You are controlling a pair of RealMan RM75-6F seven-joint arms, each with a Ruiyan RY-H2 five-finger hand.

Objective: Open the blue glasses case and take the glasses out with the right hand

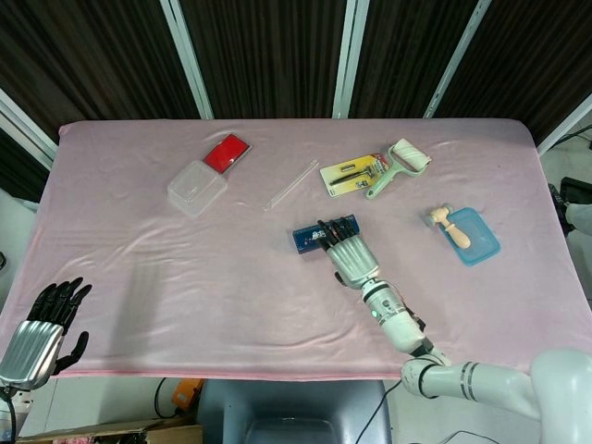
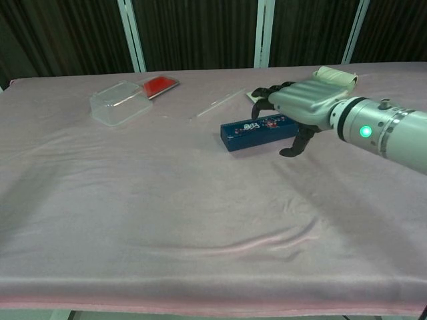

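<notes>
Blue glasses case [image 1: 324,235] lies closed, flat on pink worktop [image 1: 185,268] near centre. Right hand [image 1: 350,254] hovers over its right end, fingers spread, thumb hanging down, gripping nothing. Left hand [image 1: 42,328] open, fingers apart, off worktop's near-left corner.

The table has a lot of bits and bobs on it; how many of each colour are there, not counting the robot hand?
Blue: 2, glasses case and tray
Red: 1, flat red piece
Clear: 2, plastic box and thin strip
Yellow: 1, tool card
Pale green: 1, roller
Wood: 1, small mallet
Total: 8
</notes>
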